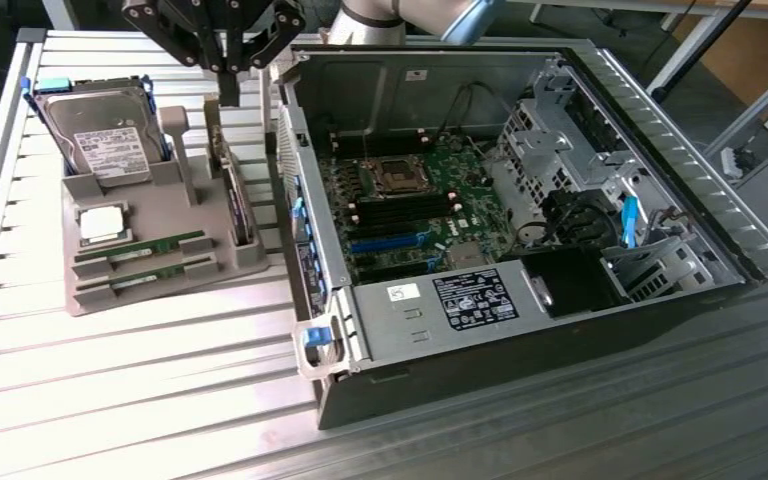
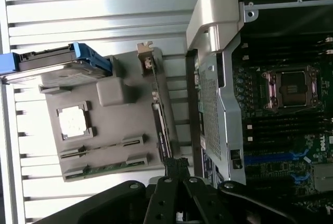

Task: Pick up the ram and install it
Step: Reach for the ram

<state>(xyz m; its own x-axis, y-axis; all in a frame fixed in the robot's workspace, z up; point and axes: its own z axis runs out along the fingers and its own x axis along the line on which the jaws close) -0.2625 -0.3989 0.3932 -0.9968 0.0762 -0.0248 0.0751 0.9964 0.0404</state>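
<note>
Two rams, thin green sticks, lie in slots at the near end of a grey holder tray: one ram and a second ram just in front of it. In the wrist view one green ram lies along the tray's edge. My gripper hangs above the tray's far end, by an upright card and close to the computer case wall. Its black fingers meet at the tips, shut, with nothing between them. The motherboard's black memory slots lie inside the open case.
The open computer case fills the exterior view's right, with the CPU socket and a power supply. On the tray stand a hard drive in a blue bracket and a silver CPU chip. Slatted metal table all around.
</note>
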